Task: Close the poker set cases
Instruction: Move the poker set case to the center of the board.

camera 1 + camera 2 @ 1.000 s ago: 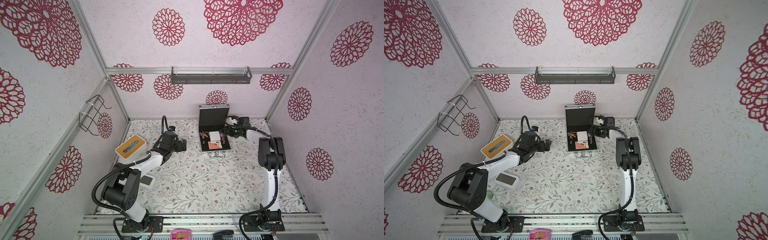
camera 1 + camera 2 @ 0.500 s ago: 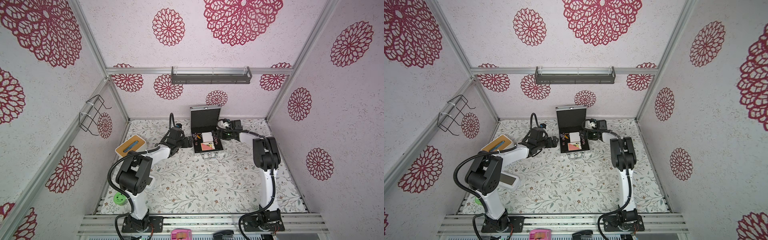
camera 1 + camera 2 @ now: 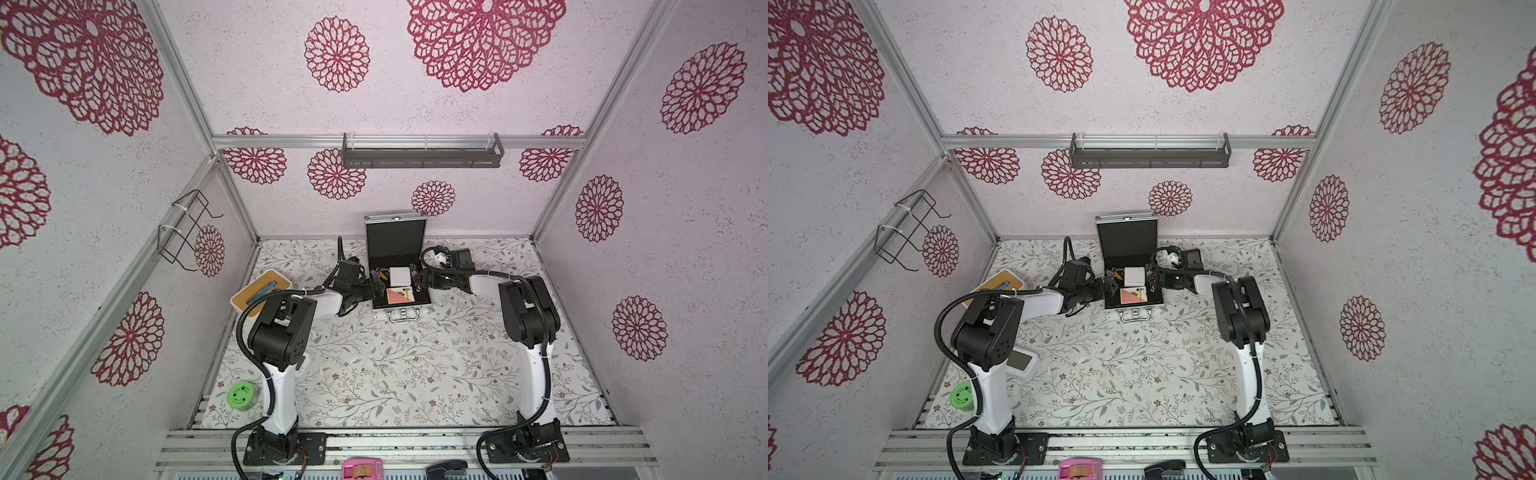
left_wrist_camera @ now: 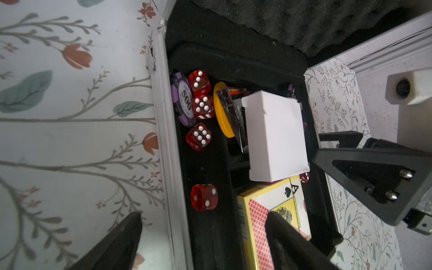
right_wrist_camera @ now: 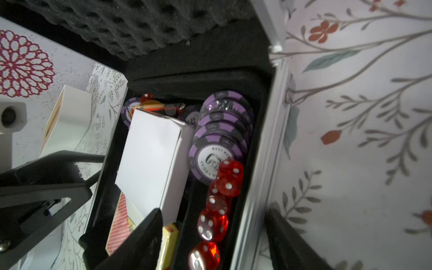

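One poker set case [image 3: 398, 291] stands open at the far middle of the flowered surface [image 3: 395, 374], just before the back wall. Its lid [image 3: 395, 243] is upright and lined with black egg-crate foam. Silver aluminium edges frame the black tray, and a chrome handle [image 3: 402, 314] faces the arm bases.

Two pincers flank it. The left pincer [image 4: 204, 215] has its jaws wide and holds nothing. One finger is over the surface outside the case's side wall, and the other is inside, above a yellow-and-red card deck [image 4: 261, 210]. The right pincer [image 5: 214, 211] straddles the opposite wall the same way, jaws apart and empty.

Inside lie two card boxes: that deck and a plain white one [image 4: 275, 138]. Four red dice [image 4: 203, 106] sit along the left arm's side, and a fifth peeps past the white box. One yellow disc [image 4: 222, 117] is there too. A row of purple chips [image 5: 222, 131] lines the right arm's side, with more dice beside it.

A wide stretch of surface lies between the handle and the arm bases. A wooden-topped white box [image 3: 261, 293] sits well off, by the left arm.
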### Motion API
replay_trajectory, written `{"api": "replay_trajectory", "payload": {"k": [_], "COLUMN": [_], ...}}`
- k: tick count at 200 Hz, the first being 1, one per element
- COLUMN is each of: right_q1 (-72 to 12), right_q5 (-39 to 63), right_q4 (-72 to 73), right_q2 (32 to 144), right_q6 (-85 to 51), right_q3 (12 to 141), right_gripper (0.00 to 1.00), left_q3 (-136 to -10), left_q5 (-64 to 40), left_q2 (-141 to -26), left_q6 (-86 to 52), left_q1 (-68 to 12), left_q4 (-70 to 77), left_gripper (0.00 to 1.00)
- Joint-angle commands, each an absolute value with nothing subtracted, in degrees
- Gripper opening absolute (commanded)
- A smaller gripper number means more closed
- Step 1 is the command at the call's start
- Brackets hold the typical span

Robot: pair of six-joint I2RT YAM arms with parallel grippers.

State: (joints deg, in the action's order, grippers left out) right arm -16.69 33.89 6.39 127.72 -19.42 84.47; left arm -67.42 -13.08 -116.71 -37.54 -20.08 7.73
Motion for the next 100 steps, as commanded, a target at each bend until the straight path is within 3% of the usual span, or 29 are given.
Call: {"api": "replay_trajectory", "payload": {"k": [1, 52, 100], "right_q1": [-17.7, -19.6, -21.8], "right_q5": [35.5, 36.1, 36.2], "right_q4": [8.0, 11.8, 14.9], "right_q2": [124.4, 122.8, 120.7], "right_q6": [-22.0, -24.7, -26.5], "right_q3": [82.7, 79.6, 75.7], "right_gripper": [0.70, 0.68, 0.65], "left_q3": [-67.5, -66.1, -64.0], "left_q5": [-15.8, -17.5, -18.8], "left_q2": [-117.5, -117.3, -115.5], "left_q6": [-38.9, -37.5, -36.4], "left_q1": [-20.4, -21.5, -22.4], "left_q4": [11.4, 11.0, 10.3], "left_gripper": [0.84, 0.77, 0.77]}}
